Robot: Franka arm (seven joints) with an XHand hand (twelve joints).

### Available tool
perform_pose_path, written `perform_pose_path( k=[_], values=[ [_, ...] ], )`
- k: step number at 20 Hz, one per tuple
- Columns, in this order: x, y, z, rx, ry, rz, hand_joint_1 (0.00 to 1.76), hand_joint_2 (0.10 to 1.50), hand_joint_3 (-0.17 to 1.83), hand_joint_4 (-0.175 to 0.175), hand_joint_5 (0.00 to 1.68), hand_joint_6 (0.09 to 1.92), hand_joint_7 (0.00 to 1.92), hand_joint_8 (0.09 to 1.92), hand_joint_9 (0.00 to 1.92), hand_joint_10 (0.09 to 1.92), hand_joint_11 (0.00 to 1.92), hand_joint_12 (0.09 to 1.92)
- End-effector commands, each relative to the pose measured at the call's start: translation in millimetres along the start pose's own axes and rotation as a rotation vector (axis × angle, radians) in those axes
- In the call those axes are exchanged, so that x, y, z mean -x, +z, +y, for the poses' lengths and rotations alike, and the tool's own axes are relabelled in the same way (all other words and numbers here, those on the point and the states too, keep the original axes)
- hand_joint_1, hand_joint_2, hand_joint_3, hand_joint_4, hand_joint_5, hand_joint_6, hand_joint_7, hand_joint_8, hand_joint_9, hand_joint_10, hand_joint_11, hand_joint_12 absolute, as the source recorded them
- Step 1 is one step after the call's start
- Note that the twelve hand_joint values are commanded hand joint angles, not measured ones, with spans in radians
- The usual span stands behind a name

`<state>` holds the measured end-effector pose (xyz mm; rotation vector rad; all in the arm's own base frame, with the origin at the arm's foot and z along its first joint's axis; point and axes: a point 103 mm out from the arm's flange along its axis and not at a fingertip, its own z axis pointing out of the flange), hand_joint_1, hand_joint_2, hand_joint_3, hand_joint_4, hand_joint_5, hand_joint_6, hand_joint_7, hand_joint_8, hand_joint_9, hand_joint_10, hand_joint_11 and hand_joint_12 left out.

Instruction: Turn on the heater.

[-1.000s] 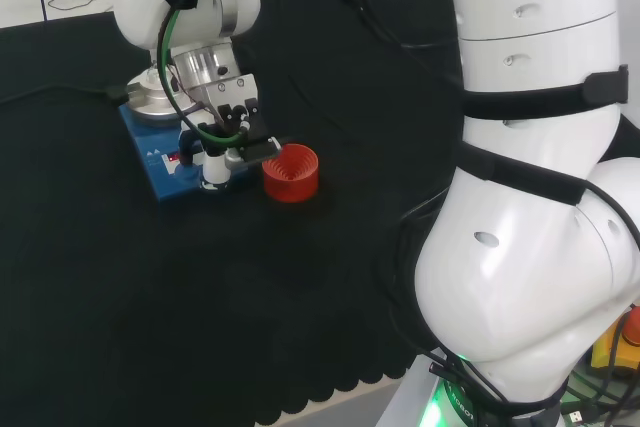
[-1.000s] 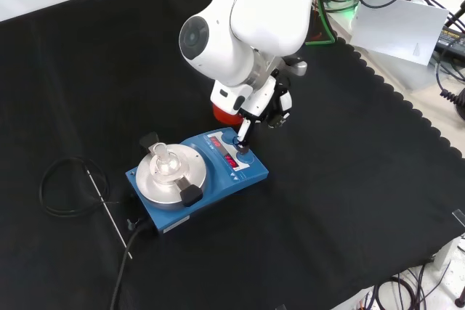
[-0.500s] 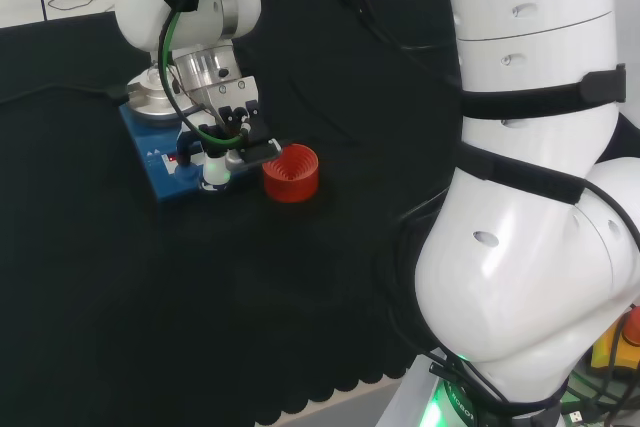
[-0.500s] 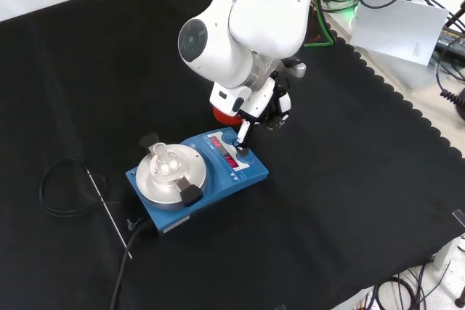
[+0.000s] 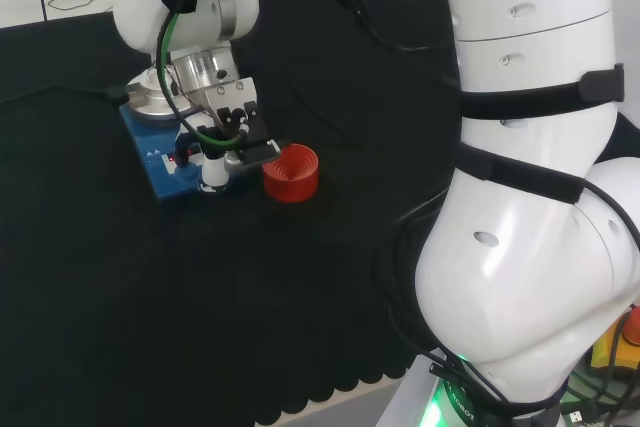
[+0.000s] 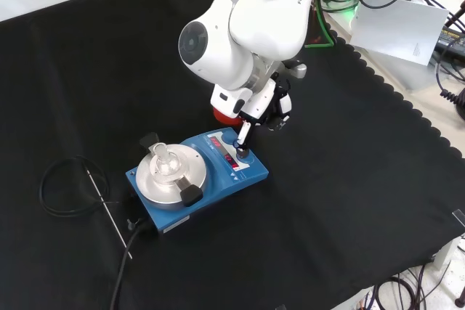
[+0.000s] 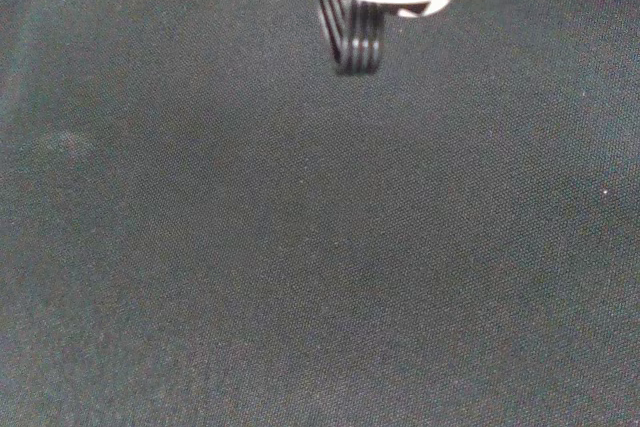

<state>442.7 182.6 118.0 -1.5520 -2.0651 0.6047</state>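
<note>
Hand (image 6: 256,110) is down over the heater's front panel, one straight finger (image 6: 242,138) pointing onto the knob (image 6: 243,156) by the lit red display; nothing gripped. Heater (image 6: 254,173) sits mid-cloth, red ring stand (image 5: 291,173) just beside it, a small glass vessel (image 6: 165,161) on its plate. To do it well: press straight down on the control, no side drag, check the display responds.

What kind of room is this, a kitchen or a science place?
Most likely a science lab, not a kitchen. A white robot arm reaches its robot hand onto a blue lab heater with a round metal plate, beside a red ribbed ring stand.
</note>
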Motion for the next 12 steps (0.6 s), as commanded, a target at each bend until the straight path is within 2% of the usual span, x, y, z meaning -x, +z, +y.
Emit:
perform_pose_path(
  k=[1, 8, 12],
  values=[
    [0.2, -3.4, -2.9, 0.010, -0.001, 0.002, 1.45, 0.62, 1.16, -0.066, 0.34, 0.50, 1.76, 1.34, 1.82, 1.32, 1.61, 1.35],
    [1.6, -37.7, -20.4, 0.086, 0.006, 0.003, 1.45, 0.61, 1.16, -0.069, 0.36, 0.51, 1.76, 1.34, 1.81, 1.32, 1.61, 1.35],
    [4.9, -46.3, -29.1, 0.110, 0.020, 0.004, 1.45, 0.61, 1.16, -0.069, 0.36, 0.52, 1.76, 1.34, 1.81, 1.32, 1.61, 1.35]
  ],
)
